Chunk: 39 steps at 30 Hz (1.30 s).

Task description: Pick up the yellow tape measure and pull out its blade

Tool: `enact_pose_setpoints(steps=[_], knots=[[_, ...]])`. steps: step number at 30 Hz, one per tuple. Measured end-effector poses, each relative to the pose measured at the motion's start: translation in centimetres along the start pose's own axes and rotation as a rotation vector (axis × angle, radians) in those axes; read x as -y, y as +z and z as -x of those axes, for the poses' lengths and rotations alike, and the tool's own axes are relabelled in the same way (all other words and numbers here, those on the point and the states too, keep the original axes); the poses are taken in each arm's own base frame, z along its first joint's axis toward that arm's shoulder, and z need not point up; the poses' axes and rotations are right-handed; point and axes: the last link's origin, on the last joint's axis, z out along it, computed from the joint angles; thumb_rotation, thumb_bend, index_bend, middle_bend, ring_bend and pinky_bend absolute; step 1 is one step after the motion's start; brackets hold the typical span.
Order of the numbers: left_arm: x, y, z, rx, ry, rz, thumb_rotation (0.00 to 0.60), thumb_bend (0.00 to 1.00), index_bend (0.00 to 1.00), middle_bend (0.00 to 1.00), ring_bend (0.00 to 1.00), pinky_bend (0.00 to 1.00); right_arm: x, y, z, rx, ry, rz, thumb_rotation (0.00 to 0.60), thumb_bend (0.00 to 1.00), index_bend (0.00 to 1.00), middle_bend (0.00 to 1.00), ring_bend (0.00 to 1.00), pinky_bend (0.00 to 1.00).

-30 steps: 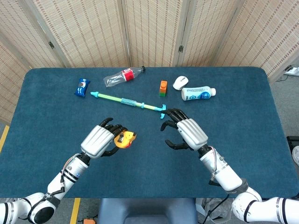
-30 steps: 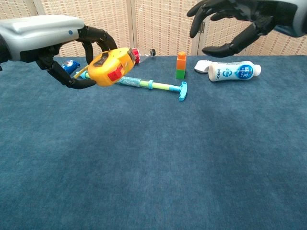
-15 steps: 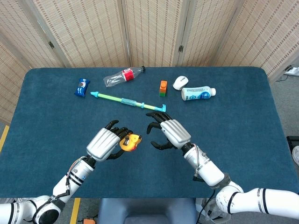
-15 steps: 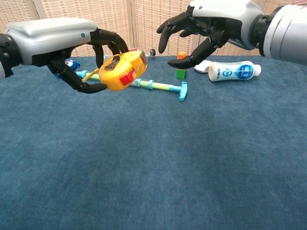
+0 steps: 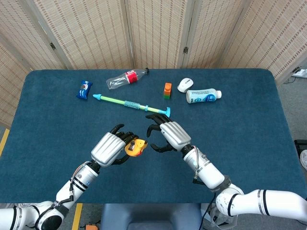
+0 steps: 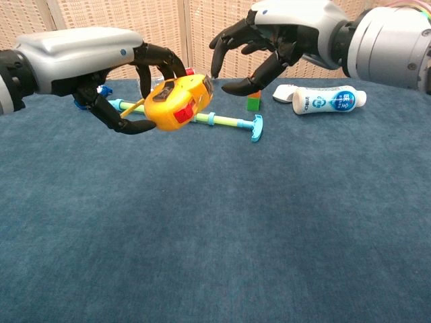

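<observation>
Nearest: left hand [image 6: 101, 64] clasping the yellow tape measure [image 6: 177, 102] clear of the blue table [image 6: 269, 222], dark fingers wrapped over its top and under its back, red button facing outward on the side turned toward the right hand; same grip seen from above, left hand [image 5: 110, 148] with the yellow tape measure [image 5: 135, 146] poking out on its right-hand side. Just beside it, right hand [image 6: 283, 37] holding nothing, fingers spread and curved downward, fingertips [image 6: 214, 64] close above the tape measure's near end, thumb just off to the side; contact impossible to tell; no blade visible drawn out; from overhead, right hand [image 5: 168, 136] hovering right next to the case. Farther back, beyond both hands: long green and blue plunger toy [image 5: 132, 104] lying flat; past the right hand, orange and green block [image 5: 167, 90], white mouse [image 5: 185, 85], white bottle [image 5: 203, 96] on its side, contents not visible; past the left hand, clear plastic bottle [image 5: 125, 78] with red label lying down, apparently empty, and a blue snack packet [image 5: 84, 89].
</observation>
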Motion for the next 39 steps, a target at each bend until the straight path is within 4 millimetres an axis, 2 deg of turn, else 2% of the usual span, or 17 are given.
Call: enact_pose_setpoints(steps=[21,39], knots=[[-0.5,0.4,0.0,0.010,0.003,0.004,0.600,0.38,0.50,0.50,0.42,0.16,0.6,1.3,1.0,0.023,0.005,-0.004,0.600,0.37,0.47,0.12,0.05,0.00],[0.1,0.5,0.2,0.017,0.008,-0.016,0.600,0.38,0.50,0.50,0.42,0.16,0.3,1.6,1.2,0.026,0.009,0.008,0.600,0.37,0.58,0.15,0.07,0.00]])
